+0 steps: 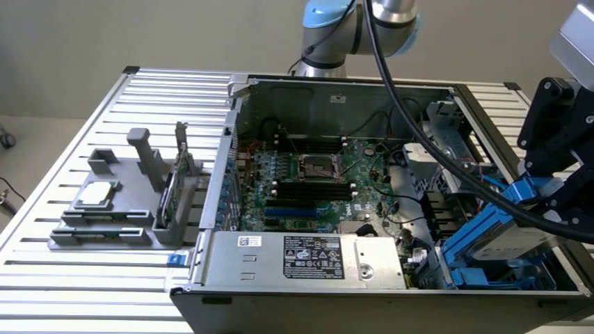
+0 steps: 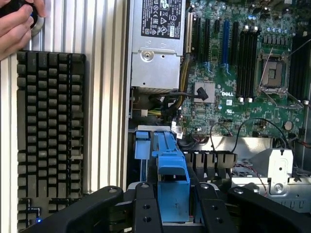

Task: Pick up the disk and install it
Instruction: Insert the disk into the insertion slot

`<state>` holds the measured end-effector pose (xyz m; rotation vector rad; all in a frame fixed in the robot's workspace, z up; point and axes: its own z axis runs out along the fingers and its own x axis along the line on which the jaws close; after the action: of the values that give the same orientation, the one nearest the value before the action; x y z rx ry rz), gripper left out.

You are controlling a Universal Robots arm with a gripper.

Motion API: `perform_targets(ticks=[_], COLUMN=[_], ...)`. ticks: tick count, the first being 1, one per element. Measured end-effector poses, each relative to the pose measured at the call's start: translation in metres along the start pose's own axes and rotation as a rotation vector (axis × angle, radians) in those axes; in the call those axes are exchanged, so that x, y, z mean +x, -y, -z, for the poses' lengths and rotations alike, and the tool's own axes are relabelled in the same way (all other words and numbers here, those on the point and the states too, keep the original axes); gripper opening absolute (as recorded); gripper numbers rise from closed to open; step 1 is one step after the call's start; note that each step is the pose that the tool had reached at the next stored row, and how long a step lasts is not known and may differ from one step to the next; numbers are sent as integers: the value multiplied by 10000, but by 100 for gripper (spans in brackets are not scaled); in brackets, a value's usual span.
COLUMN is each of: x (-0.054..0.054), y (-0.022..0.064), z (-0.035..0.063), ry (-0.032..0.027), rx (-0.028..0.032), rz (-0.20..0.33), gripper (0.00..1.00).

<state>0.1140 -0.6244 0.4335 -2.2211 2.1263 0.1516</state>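
Disk (image 1: pixel 508 241) in jaws, nr case (image 1: pixel 316 97) edge

Exterior view: the frame edge is cutting off my gripper (image 1: pixel 555 198), and a black cable (image 1: pixel 436 149) is crossing over the disk (image 1: pixel 506 245). Wrist view: my fingers (image 2: pixel 146 213) are on either side of the disk. The edge is cropping a person's hand (image 2: pixel 14 24) and the keyboard (image 2: pixel 48 136). The power supply label (image 2: pixel 163 17) is staying too small to read.
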Motion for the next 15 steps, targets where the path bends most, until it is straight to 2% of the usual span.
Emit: perform_targets(ticks=[6, 7, 15], x=[1, 1, 1], y=[0, 1, 1], z=[-1, -3, -5], ry=[-6, 1, 3], rx=[-8, -7, -12], rz=[58, 64, 106], gripper=[34, 41, 41])
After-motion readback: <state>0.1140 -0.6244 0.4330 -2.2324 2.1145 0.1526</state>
